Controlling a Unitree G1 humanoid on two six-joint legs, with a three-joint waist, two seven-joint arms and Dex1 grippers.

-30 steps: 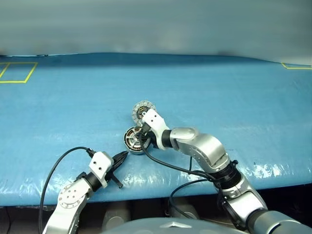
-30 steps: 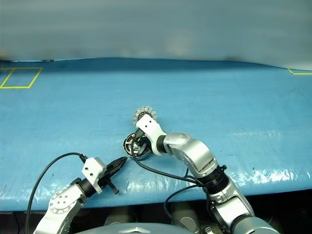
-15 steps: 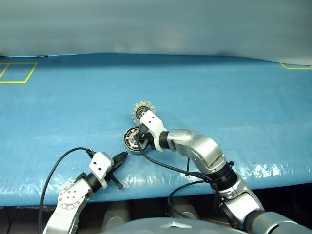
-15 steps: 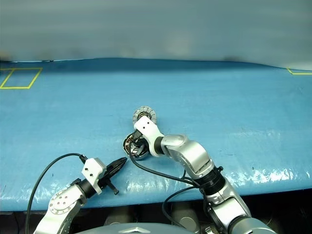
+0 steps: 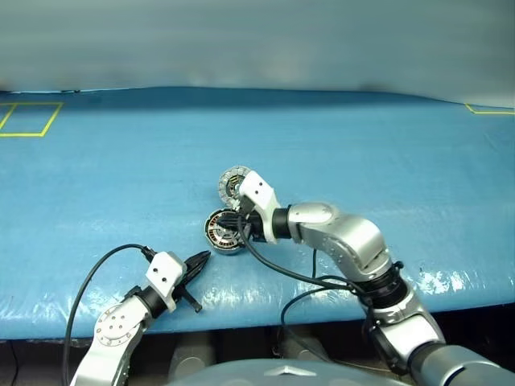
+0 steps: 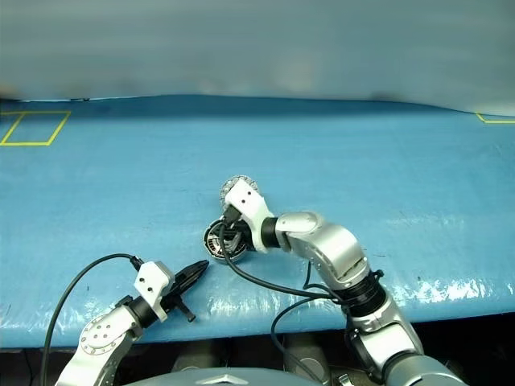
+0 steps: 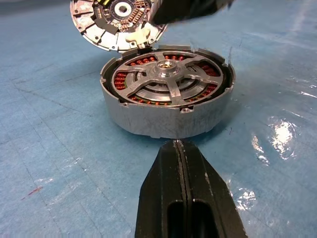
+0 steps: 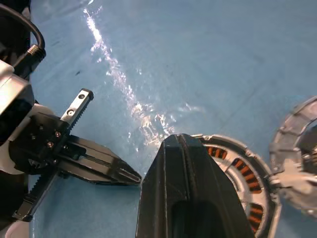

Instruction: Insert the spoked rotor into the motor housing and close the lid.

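The spoked rotor (image 7: 167, 79) sits inside the motor housing (image 7: 166, 118), its spokes level just below the rim with copper windings showing between them. The housing rests on the blue table cover (image 5: 386, 161) near the front edge. The lid (image 7: 116, 22) is open, tilted back from the housing's far rim where it is joined, its inner face turned up and forward. The right gripper (image 5: 236, 226) hangs above the housing's far side beside the lid, fingers pressed together and holding nothing. The left gripper (image 7: 177, 145), fingers also pressed together and empty, points at the housing's near wall, just short of it.
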